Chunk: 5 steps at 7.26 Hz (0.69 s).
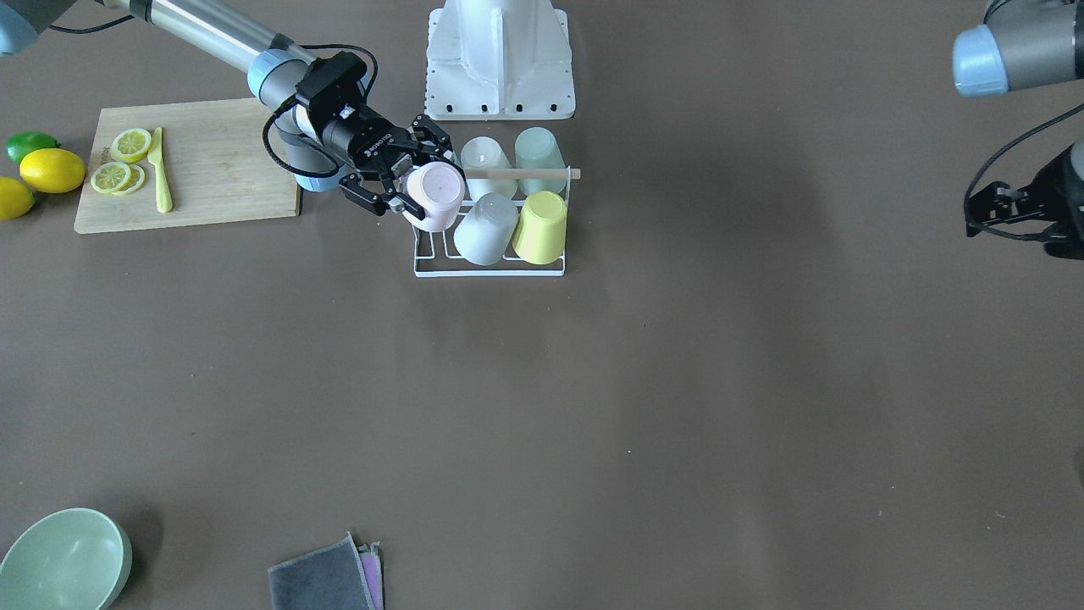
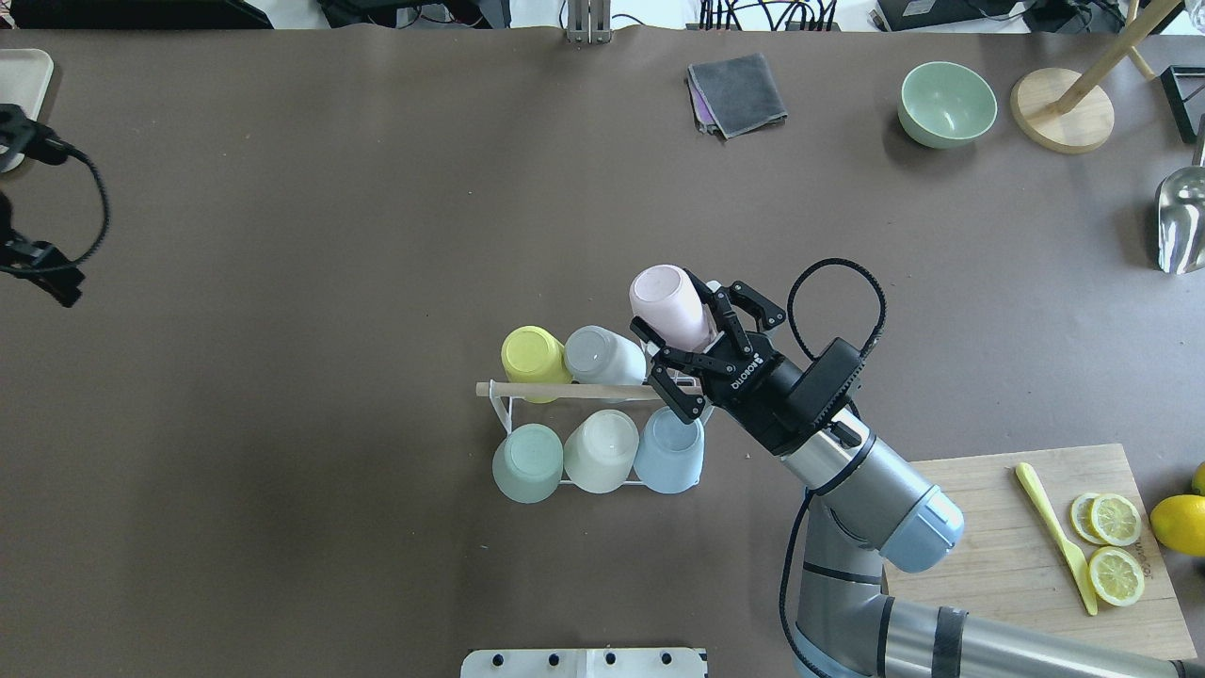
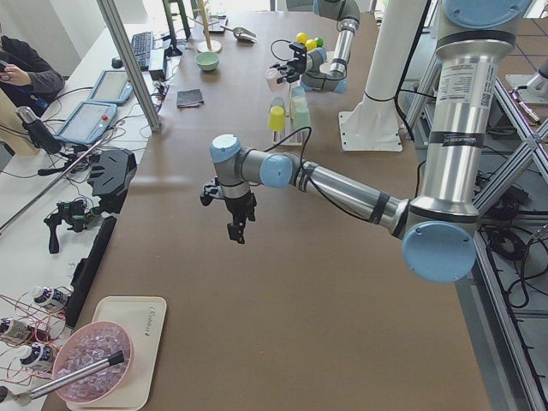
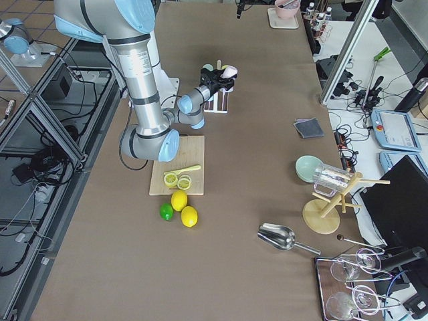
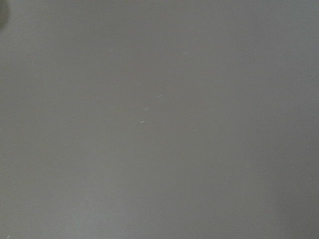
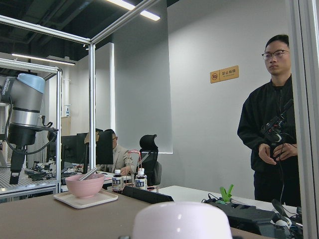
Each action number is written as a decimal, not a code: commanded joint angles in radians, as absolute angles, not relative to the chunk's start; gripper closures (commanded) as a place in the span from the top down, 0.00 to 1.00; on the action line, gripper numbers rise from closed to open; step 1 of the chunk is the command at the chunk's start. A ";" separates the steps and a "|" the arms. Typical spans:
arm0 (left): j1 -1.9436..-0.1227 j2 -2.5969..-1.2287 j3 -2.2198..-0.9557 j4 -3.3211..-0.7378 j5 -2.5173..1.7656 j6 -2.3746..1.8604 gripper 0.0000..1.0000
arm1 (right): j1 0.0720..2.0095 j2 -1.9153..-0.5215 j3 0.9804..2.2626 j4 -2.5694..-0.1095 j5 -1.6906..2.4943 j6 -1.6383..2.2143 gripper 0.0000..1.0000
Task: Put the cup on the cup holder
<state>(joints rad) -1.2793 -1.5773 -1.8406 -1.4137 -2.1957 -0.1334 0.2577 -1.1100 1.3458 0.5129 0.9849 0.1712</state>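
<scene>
The cup holder (image 2: pixel 565 389) is a white wire rack with a wooden rod (image 1: pixel 525 174) across its top. It carries yellow (image 2: pixel 534 352), white (image 2: pixel 602 356), green (image 2: pixel 527 461), cream (image 2: pixel 601 450) and blue (image 2: pixel 669 449) cups, all upside down. My right gripper (image 2: pixel 682 315) is shut on a pink cup (image 2: pixel 666 297), tilted bottom-up over the rack's far right corner. Whether the cup sits on a prong is not visible. The pink cup also shows in the front view (image 1: pixel 436 196) and the right wrist view (image 6: pixel 182 219). My left gripper (image 1: pixel 999 207) hangs above bare table at the far side; its fingers are unclear.
A cutting board (image 2: pixel 998 556) with lemon slices (image 2: pixel 1116 546) and a yellow knife (image 2: pixel 1054 532) lies by my right arm, with lemons (image 1: pixel 52 169) beside it. A green bowl (image 2: pixel 946 104), a grey cloth (image 2: pixel 736 92), a wooden stand (image 2: pixel 1064 122) and a metal scoop (image 2: pixel 1181 221) lie farther off.
</scene>
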 commanded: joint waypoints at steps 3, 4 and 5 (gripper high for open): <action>-1.543 -1.301 -1.809 -1.670 -2.204 -0.133 0.99 | 0.249 -1.109 1.339 0.518 0.985 0.167 0.90; -1.560 -1.307 -1.807 -1.660 -2.254 -0.143 0.99 | 0.249 -1.109 1.341 0.518 0.985 0.167 0.99; -1.571 -1.321 -1.807 -1.628 -2.314 -0.144 0.99 | 0.247 -1.111 1.341 0.526 0.985 0.169 1.00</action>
